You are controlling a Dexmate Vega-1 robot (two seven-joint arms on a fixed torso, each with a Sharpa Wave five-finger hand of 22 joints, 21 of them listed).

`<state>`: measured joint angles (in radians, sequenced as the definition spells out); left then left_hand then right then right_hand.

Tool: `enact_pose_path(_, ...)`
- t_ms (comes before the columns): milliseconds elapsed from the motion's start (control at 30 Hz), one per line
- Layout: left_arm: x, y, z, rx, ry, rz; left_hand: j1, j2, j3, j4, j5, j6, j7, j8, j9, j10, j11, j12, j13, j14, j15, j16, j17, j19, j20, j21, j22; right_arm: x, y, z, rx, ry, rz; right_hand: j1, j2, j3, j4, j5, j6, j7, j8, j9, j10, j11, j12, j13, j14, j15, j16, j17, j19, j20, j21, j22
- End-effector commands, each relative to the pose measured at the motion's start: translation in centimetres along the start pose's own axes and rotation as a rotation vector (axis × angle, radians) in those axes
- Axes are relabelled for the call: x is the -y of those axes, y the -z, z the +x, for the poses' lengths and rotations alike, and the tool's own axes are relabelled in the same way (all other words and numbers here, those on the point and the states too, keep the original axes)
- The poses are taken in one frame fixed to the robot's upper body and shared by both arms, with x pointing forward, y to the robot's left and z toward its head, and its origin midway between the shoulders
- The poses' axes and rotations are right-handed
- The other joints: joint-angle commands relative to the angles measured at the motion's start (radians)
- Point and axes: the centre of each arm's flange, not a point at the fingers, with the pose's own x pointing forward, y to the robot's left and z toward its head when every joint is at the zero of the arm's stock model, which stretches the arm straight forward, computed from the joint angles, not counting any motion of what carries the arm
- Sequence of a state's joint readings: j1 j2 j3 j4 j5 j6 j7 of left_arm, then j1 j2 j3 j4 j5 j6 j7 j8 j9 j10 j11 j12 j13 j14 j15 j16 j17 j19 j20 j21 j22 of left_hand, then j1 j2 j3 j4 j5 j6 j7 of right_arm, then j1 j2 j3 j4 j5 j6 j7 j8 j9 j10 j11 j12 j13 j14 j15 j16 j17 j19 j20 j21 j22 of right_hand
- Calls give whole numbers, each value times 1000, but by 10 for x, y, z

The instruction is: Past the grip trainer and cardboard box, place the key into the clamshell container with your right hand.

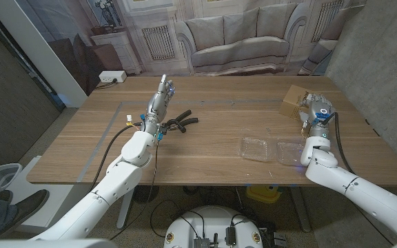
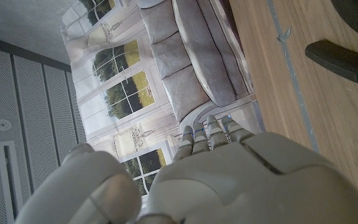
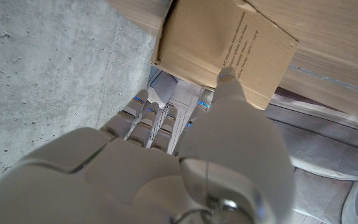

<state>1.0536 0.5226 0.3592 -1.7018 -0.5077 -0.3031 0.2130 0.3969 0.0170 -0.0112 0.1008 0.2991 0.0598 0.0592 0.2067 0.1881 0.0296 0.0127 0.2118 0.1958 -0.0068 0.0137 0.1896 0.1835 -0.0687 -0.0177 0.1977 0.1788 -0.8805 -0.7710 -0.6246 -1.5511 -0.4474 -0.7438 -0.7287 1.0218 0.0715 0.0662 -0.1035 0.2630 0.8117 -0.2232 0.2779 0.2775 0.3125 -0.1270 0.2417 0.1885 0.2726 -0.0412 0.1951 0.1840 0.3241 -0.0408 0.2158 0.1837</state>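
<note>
We see even, soft light from overhead on the bench (image 1: 205, 138), with faint shadows and no harsh glare. The head view is sharp; in both wrist views the near hands blur softly.

We saw a wooden table (image 1: 205, 165) before a backdrop printed with a grey sofa (image 1: 243, 31) at twelve o'clock. A white power strip (image 1: 112, 77) lay at ten o'clock, a dark shoe (image 1: 9, 210) at eight.

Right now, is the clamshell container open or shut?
Open. The clamshell container lies spread in two clear halves side by side on the table, near the right hand. No key visible inside.
</note>
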Motion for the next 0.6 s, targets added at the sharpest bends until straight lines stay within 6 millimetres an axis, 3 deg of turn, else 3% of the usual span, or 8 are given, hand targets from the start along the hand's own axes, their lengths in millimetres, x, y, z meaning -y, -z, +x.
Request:
enact_pose_path(33,0,-1,-2,1,-5,-2,2,1,-5,3,2,10,-3,-3,3,10,-1,-1,1,7,2,3,3,2,3,3,2,-3,-3,-2,19,48,10,10,0,-4,-4,6,18,0,12,8,11,-1,4,6,15,-67,6,6,17,-68,7,5)
enact_pose_path(600,3,0,0,6,-6,-11,3,3,-8,3,2,10,-5,-3,3,10,1,-2,1,8,2,3,3,2,4,3,2,-3,-3,-1,19,100,31,13,1,-11,-4,14,82,1,66,47,49,-13,16,10,58,-75,17,15,46,-63,16,8)
